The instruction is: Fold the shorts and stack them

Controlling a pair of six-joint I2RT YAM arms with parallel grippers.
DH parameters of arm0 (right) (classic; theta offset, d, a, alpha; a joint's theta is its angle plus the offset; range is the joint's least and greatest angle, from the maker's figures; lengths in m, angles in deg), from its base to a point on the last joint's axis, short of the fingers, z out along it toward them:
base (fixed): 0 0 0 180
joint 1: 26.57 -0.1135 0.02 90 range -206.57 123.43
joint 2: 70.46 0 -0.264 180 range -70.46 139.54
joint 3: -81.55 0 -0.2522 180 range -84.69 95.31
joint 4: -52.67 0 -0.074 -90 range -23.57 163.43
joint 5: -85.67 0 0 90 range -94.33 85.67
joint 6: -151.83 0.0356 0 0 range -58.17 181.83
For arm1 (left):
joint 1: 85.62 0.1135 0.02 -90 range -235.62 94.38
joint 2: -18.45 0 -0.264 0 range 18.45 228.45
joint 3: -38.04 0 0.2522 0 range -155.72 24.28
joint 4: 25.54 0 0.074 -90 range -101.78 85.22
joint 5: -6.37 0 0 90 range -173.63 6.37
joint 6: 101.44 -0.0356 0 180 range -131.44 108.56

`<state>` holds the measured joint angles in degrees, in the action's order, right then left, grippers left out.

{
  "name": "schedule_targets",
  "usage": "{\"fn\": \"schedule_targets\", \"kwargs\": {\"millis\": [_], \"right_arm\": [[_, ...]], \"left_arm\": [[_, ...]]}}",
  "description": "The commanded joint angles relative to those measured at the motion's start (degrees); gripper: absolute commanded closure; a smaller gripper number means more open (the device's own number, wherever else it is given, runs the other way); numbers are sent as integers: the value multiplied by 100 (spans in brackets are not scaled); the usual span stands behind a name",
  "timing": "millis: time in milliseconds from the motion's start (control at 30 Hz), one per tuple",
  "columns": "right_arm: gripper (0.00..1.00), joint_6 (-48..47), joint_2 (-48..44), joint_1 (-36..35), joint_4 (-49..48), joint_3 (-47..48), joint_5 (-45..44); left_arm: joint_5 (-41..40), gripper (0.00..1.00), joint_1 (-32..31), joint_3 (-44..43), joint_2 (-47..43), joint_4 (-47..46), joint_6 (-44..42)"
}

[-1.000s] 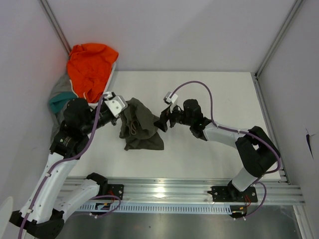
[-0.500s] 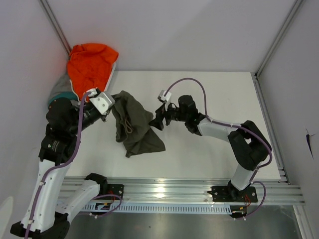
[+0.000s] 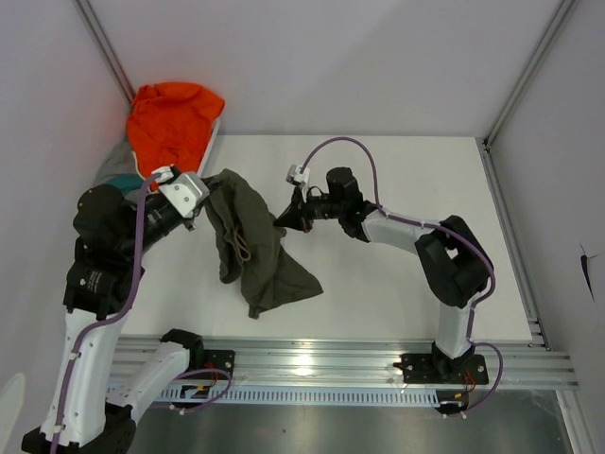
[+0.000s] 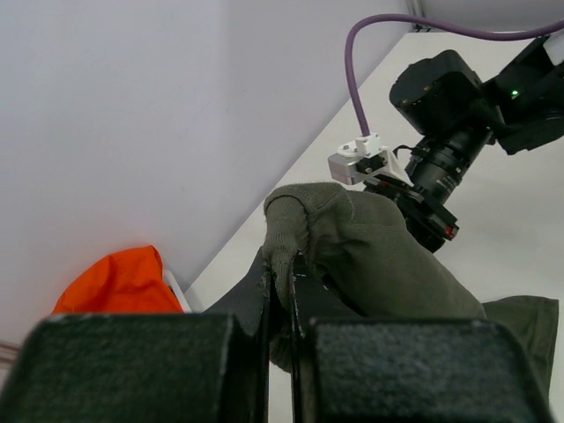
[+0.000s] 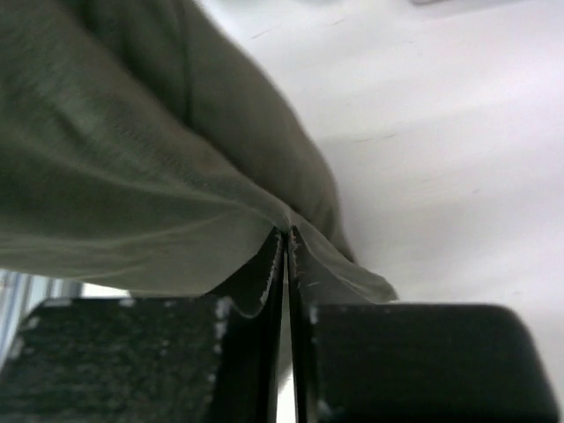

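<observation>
we found the olive shorts point(image 3: 257, 248) bunched over the left half of the table point(image 3: 406, 284), gripped at two edges. the left gripper point(image 4: 280, 278) was pinched tight on a fold at the upper left. the right gripper point(image 5: 286, 247) was clamped on a hem at the right edge. both arms reached inward, facing each other across the cloth. an orange garment point(image 3: 175, 118) lay in the far left corner.
</observation>
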<state>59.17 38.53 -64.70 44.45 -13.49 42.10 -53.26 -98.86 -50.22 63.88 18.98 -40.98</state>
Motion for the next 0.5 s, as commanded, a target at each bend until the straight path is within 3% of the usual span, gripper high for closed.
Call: {"fn": "schedule_targets", "kwargs": {"millis": [0,100,267,467], "right_arm": [[100,239,-464,-2,-296,-263,288],[100,503,-904,112,-282,-694,129],[100,135,-1634,244,764,-792,-1232],[100,-374,-1926,579,2204,313,-2885]], "left_arm": [[-101,99,154,-276,150,-475,27],[-206,100,312,-188,282,-746,228],[-1348,100,339,-556,931,-836,423],[-1851,99,365,-1329,1889,-922,564]]}}
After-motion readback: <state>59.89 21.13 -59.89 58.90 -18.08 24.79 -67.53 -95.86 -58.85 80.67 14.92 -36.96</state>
